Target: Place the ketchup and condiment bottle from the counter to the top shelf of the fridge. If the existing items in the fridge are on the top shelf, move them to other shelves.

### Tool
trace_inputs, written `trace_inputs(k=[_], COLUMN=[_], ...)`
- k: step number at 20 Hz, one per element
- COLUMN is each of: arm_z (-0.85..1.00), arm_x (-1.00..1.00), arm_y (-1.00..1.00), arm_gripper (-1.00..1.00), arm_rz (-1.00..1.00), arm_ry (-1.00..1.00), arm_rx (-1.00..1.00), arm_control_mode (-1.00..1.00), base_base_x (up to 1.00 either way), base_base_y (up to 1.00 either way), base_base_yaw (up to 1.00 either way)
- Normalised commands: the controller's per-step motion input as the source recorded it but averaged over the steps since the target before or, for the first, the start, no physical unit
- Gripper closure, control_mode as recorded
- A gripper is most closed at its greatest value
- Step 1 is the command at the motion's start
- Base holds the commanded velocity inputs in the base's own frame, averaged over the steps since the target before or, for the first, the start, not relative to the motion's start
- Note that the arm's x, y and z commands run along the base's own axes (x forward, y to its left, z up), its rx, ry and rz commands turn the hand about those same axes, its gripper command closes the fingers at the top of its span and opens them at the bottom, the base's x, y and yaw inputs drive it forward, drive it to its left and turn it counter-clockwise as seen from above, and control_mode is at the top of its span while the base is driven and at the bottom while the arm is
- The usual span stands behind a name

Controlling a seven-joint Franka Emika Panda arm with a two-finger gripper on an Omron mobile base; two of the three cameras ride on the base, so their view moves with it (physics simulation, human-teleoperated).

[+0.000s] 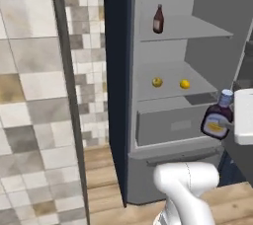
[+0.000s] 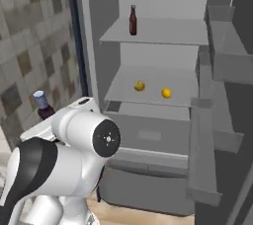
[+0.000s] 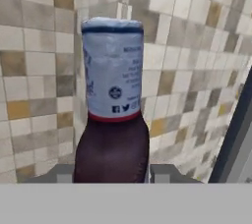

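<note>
Gripping claw (image 3: 112, 171) around dark, rounded, glossy, white-capped condiment bottle (image 3: 112, 120)

1 bottle (image 1: 158, 19) on the fridge's top shelf (image 1: 197, 29), 2 fruits (image 1: 157, 82) on the shelf below (image 1: 197, 87)

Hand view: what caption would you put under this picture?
Gripper holding a dark condiment bottle with a pale cap, tiled wall behind.

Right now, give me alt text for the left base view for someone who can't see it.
A dark sauce bottle with a pale cap is held in the gripper at right, before an open fridge. A dark red bottle stands on the top shelf; two yellow fruits sit on the shelf below.
</note>
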Motion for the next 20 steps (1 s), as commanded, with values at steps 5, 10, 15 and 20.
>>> trace_inputs(k=[5,10,15,20], arm_z=[0.00,0.00,0.00,0.00], arm_x=[0.00,0.00,0.00,0.00], arm_y=[0.00,0.00,0.00,0.00], arm_gripper=[1.00,1.00,1.00,1.00], arm_rz=[0.00,0.00,0.00,0.00], arm_ry=[0.00,0.00,0.00,0.00], arm_rx=[0.00,0.00,0.00,0.00], arm_control_mode=[1.00,1.00,1.00,1.00], base_base_x=[0.86,0.46,0.50,0.65], base_base_y=[-0.45,-0.08,0.00,-0.10], base_base_yaw=[0.00,0.00,0.00,0.00])
